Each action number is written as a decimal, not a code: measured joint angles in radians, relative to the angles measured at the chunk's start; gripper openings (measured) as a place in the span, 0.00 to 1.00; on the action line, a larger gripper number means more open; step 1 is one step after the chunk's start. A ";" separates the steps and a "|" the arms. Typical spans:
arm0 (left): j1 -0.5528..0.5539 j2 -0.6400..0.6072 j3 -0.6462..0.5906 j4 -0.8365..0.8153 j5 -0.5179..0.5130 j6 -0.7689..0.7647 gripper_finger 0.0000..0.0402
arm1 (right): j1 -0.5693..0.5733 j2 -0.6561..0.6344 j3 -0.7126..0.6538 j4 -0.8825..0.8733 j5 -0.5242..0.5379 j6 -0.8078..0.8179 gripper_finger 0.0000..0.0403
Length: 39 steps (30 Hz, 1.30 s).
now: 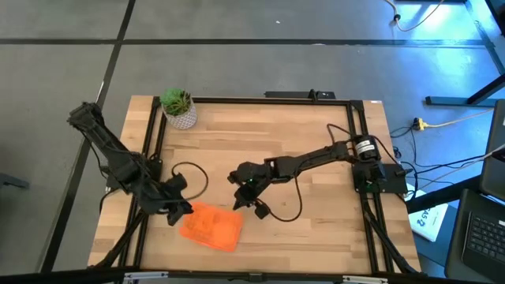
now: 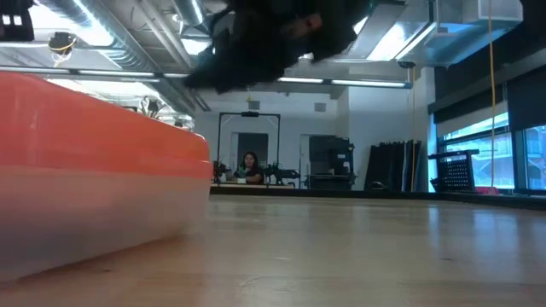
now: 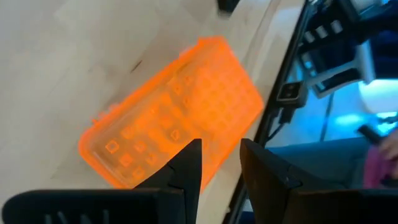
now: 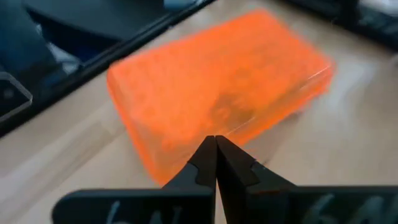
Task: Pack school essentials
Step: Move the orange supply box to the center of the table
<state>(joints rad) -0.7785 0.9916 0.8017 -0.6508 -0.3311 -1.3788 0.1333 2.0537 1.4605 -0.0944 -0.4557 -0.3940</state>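
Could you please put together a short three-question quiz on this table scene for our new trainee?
1. True or false: the orange-lidded case lies with its lid closed, near the table's front edge.
2. Which gripper has its fingers pressed together with nothing between them?
A. the left gripper
B. the right gripper
C. neither
3. Fill in the missing word: the potted plant stands at the table's far ____ corner, as the high view shows it.

Key:
1. True; no stationery shows loose on the table.
2. B; the left gripper's fingers stand slightly apart, beside the case and holding nothing.
3. Left.
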 joint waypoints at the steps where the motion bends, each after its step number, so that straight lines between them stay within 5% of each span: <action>1: -0.002 0.026 0.000 0.013 0.007 0.000 0.26 | -0.003 -0.014 0.001 -0.002 0.009 0.007 0.02; 15: -0.041 0.405 0.000 0.220 0.140 -0.028 0.26 | 0.052 -0.042 0.002 -0.072 0.071 0.129 0.02; 25: -0.019 0.512 0.010 0.273 0.150 -0.029 0.26 | 0.053 -0.045 0.002 -0.124 0.071 0.183 0.02; 32: 0.081 0.522 0.008 0.260 0.016 0.009 0.26 | 0.053 -0.092 0.002 -0.221 0.111 0.175 0.02; 39: 0.240 0.505 -0.001 0.256 -0.051 0.231 0.26 | 0.044 -0.199 0.002 -0.365 0.175 0.154 0.02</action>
<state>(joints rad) -0.5381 1.4967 0.8008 -0.3949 -0.3822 -1.1482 0.1773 1.8552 1.4624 -0.4599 -0.2808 -0.2404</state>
